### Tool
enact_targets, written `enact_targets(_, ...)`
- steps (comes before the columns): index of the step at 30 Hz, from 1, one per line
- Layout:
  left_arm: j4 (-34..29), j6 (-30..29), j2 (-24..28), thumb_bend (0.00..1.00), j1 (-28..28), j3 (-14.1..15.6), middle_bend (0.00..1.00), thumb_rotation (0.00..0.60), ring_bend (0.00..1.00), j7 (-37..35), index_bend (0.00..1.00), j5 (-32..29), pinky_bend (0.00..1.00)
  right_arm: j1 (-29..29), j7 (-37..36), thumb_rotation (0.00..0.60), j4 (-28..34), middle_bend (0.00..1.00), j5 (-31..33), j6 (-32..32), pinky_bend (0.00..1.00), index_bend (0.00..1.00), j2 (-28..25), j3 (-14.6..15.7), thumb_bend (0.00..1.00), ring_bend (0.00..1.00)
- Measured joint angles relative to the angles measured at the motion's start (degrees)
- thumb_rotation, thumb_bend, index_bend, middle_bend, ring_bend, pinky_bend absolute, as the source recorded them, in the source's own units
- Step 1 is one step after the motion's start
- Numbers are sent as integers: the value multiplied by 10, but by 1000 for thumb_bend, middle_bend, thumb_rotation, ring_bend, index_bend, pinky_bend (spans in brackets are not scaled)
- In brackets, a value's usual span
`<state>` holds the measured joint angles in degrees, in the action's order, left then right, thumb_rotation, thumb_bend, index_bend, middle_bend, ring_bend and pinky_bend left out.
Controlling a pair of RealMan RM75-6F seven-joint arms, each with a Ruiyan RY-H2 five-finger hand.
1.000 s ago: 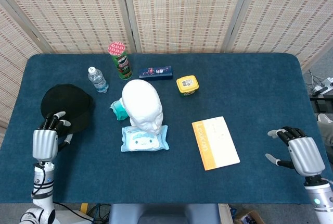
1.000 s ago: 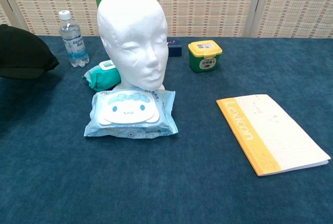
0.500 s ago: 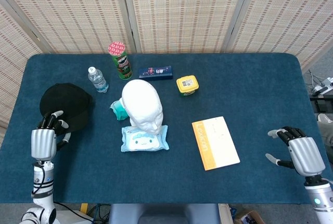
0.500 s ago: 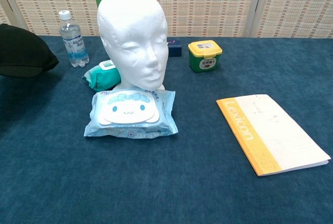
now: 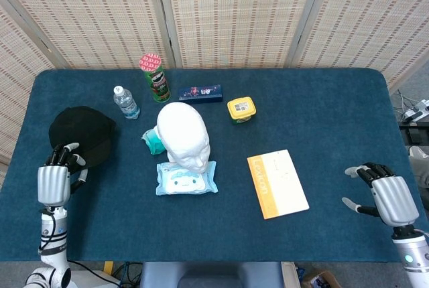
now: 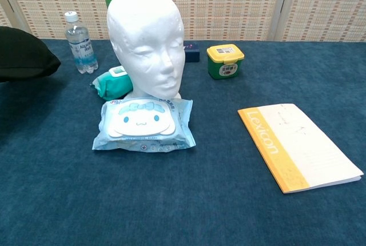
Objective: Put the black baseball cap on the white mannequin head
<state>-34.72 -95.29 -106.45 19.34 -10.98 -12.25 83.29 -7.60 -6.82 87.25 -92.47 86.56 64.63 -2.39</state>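
Note:
The black baseball cap [image 5: 82, 130] is held up above the table's left side; the chest view shows only its right part [image 6: 23, 63] at the left edge. My left hand [image 5: 55, 179] sits just in front of the cap, its fingertips [image 5: 65, 153] over the near edge, gripping it. The white mannequin head [image 5: 184, 134] stands upright and bare near the table's middle, facing the front edge, large in the chest view [image 6: 146, 40]. My right hand [image 5: 385, 194] hovers at the front right corner, fingers apart, holding nothing.
Between cap and head stand a water bottle [image 5: 125, 102] and a teal pack [image 5: 151, 140]. A blue wipes pack [image 5: 186, 178] lies in front of the head. A Pringles can [image 5: 155, 78], dark box [image 5: 200, 93], yellow-lidded tub [image 5: 241, 109] and notebook [image 5: 277, 183] are also on the table.
My left hand has drawn left, and the cap has moved left with it. The right hand has stayed still.

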Motion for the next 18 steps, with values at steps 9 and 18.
enact_targets(9,23,-68,-3,444,6,-3,418,600,277,-38,713,19,479,0,-3,600,0,450,-1,2,317,383,0,0,51,307)
enact_targets(18,17,-148,26,445,26,-11,431,600,284,-24,719,47,490,1,-4,600,-1,450,-3,4,317,383,0,1,52,307)
